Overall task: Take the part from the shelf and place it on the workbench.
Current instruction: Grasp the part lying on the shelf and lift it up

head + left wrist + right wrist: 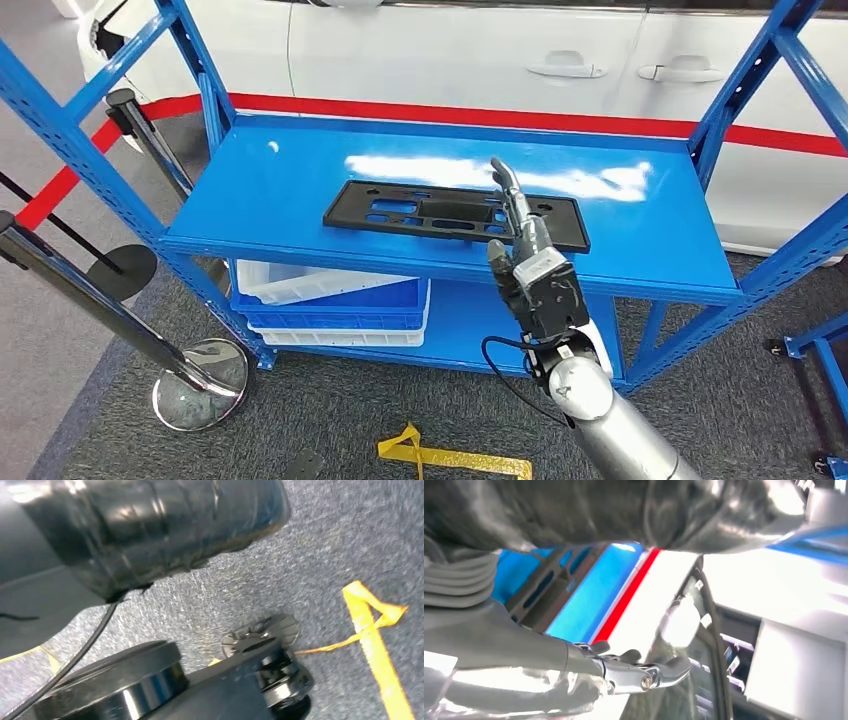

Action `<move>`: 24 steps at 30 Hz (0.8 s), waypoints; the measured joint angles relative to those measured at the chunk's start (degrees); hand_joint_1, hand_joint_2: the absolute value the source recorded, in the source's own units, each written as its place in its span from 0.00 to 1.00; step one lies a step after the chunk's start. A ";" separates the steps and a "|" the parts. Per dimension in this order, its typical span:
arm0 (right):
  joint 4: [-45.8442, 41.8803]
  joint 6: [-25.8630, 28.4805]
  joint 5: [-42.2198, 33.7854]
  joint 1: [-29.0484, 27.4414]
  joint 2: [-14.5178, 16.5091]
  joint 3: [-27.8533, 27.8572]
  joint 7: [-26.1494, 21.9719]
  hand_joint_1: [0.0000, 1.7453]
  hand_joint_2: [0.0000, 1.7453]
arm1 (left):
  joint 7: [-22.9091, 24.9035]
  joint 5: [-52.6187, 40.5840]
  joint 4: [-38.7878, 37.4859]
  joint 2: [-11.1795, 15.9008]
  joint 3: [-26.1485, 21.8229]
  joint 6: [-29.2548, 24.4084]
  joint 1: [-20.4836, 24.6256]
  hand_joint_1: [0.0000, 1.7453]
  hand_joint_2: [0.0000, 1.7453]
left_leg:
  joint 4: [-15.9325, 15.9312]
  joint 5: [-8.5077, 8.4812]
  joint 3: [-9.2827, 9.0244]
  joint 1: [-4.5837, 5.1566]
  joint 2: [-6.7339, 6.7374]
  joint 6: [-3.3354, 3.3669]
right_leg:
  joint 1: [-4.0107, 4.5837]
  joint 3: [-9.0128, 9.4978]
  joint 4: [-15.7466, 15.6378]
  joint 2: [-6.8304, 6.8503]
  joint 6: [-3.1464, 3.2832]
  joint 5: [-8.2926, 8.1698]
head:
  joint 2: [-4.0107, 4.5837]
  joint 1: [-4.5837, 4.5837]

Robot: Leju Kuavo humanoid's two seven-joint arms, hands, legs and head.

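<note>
Part [455,217], a flat black rectangular panel with cutouts, lies on blue shelf [300,200]; right hand [522,240] reaches over it, fingers extended, grasping nothing.

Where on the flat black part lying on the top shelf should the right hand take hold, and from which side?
Probably the near long edge of the black part, close to its right end, approached from the shelf's front. The part lies flat, so thin edges and cut-out openings offer the main purchase. The right hand is raised over that end, fingers extended.
</note>
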State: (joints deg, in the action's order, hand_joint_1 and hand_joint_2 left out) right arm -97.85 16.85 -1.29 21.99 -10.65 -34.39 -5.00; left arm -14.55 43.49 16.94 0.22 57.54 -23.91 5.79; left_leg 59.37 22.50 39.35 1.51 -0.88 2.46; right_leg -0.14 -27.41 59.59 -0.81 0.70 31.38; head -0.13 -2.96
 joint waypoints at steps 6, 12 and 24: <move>5.45 -2.97 1.00 4.69 0.96 -2.20 0.29 0.00 1.00 | 1.03 -0.27 -0.04 -0.01 0.79 1.72 1.41 0.00 0.00 | -1.65 0.51 -2.97 -0.05 -0.04 1.18 | -0.20 -5.90 10.87 0.26 -1.05 4.03 | 0.00 0.09; 12.03 -2.65 9.12 7.16 2.62 -5.99 1.93 0.00 1.00 | 1.78 -0.08 -0.05 -0.49 1.50 3.36 1.60 0.00 0.00 | -0.82 2.74 -4.91 -0.07 -0.32 0.80 | -0.20 -8.30 3.79 0.31 -0.74 -3.35 | 0.00 0.08; 17.84 -2.23 13.55 8.22 5.32 -9.07 3.28 0.00 1.00 | 2.20 0.14 -0.05 -0.70 1.71 3.95 1.84 0.00 0.00 | 14.38 8.50 3.67 -1.63 0.09 -2.80 | -0.32 -6.76 -0.49 0.69 1.24 -5.85 | 0.00 -0.38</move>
State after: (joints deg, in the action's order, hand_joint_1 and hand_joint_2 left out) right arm -80.00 14.63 12.26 30.21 -5.33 -43.45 -1.72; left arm -12.35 43.62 16.90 -0.48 59.25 -19.96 7.63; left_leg 73.75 31.01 43.02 -0.12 -0.79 -0.34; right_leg -0.46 -34.18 59.10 -0.13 1.95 25.53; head -0.13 -3.34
